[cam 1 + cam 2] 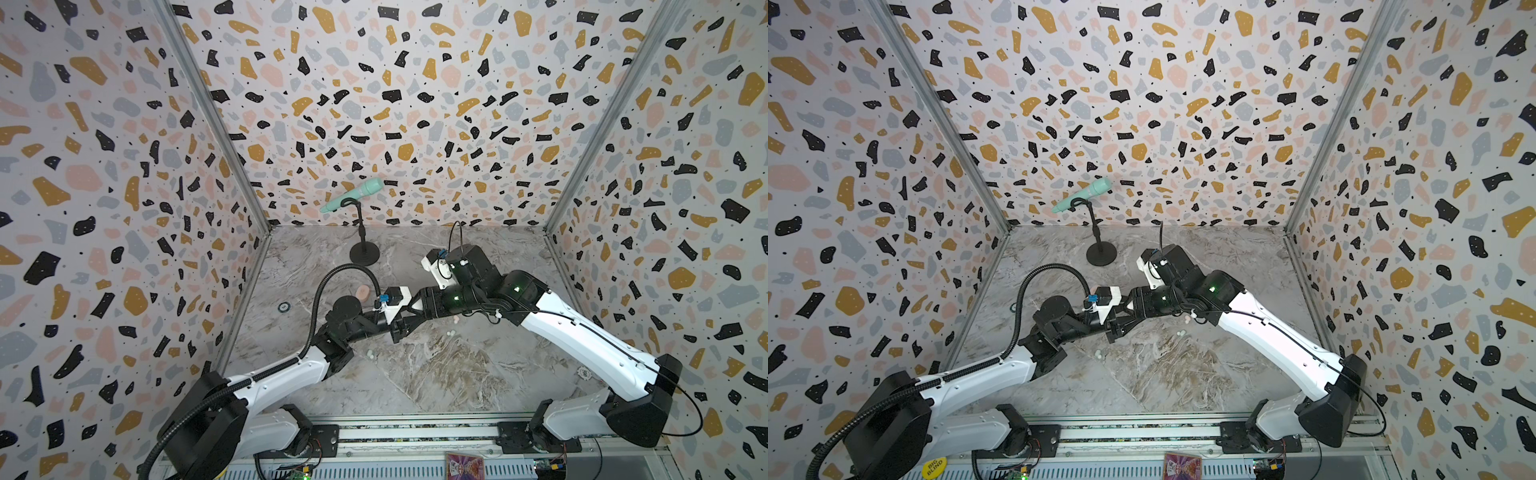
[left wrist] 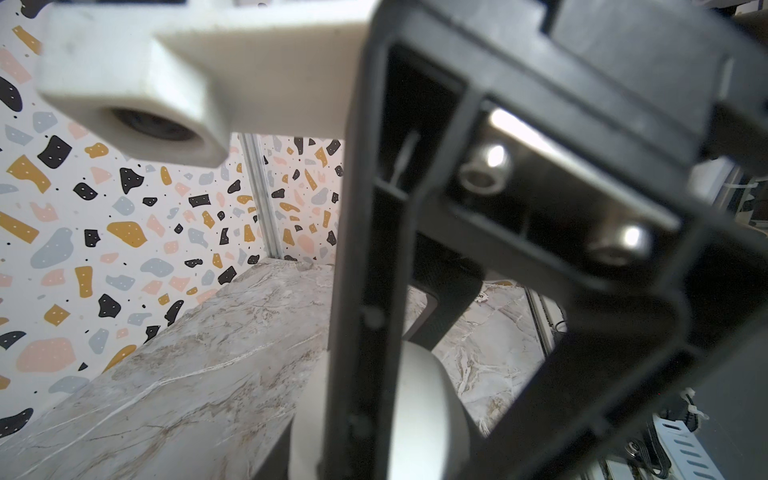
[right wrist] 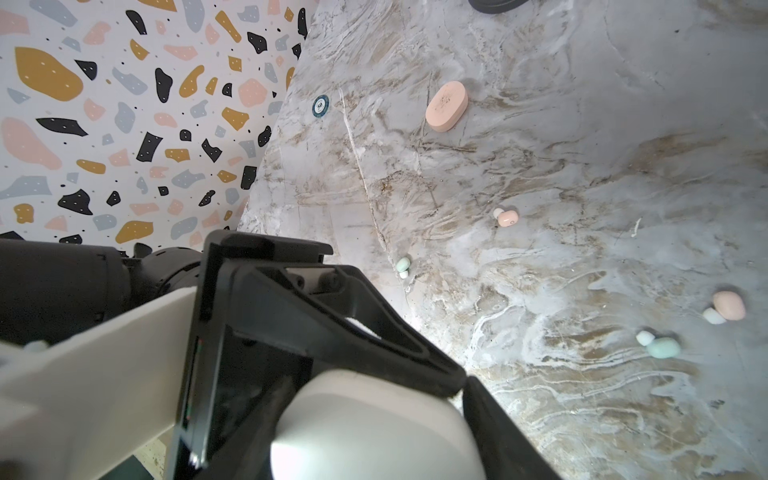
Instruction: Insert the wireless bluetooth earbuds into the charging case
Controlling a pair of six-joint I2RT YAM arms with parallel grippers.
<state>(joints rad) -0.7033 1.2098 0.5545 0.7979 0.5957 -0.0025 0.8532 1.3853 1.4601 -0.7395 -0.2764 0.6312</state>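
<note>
Terrazzo walls (image 1: 374,104) all round, marble tabletop (image 1: 457,374) underneath. Both arms meet in the middle. The left pincer (image 1: 400,330) is clamped on the white charging case (image 3: 374,428), probably to steady it while the right pincer (image 1: 411,307) crowds in at it. Can't tell if that one's actually gripping. The pink and mint earbuds (image 3: 508,217) lie loose on the tabletop, well apart from the case, and a pink case (image 3: 446,106) sits off by itself.
</note>
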